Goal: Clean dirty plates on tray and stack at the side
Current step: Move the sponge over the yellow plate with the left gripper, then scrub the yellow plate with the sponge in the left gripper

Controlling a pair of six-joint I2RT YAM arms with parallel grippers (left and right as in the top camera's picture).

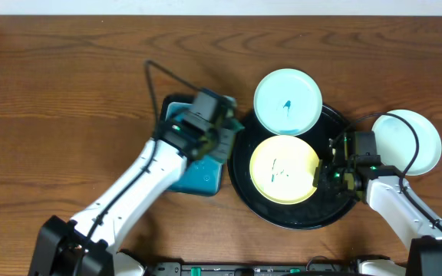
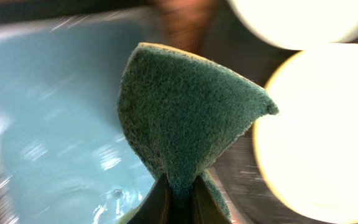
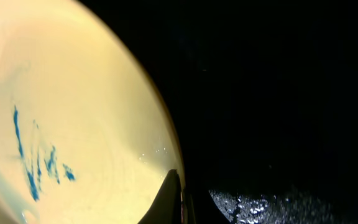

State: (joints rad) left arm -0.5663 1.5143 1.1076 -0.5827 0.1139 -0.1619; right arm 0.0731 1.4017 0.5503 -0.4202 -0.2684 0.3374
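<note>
We judge the yellow plate (image 3: 73,112) stiff and slippery: hold its rim, where the right gripper (image 3: 180,198) sits closed; the left gripper (image 2: 178,198) clenches a soft sponge (image 2: 185,118).

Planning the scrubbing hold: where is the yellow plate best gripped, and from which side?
Pinch the yellow plate by its raised right rim, from the right: it lies flat in the black tray, and the sponge needs its scribbled centre.

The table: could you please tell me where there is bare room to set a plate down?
Bare wood spreads left of the teal tray, and in the far right corner beyond the white plate. Crowded: the black tray holds the yellow plate and marked plate, with the right claw on one side, the left claw's sponge on the other.
</note>
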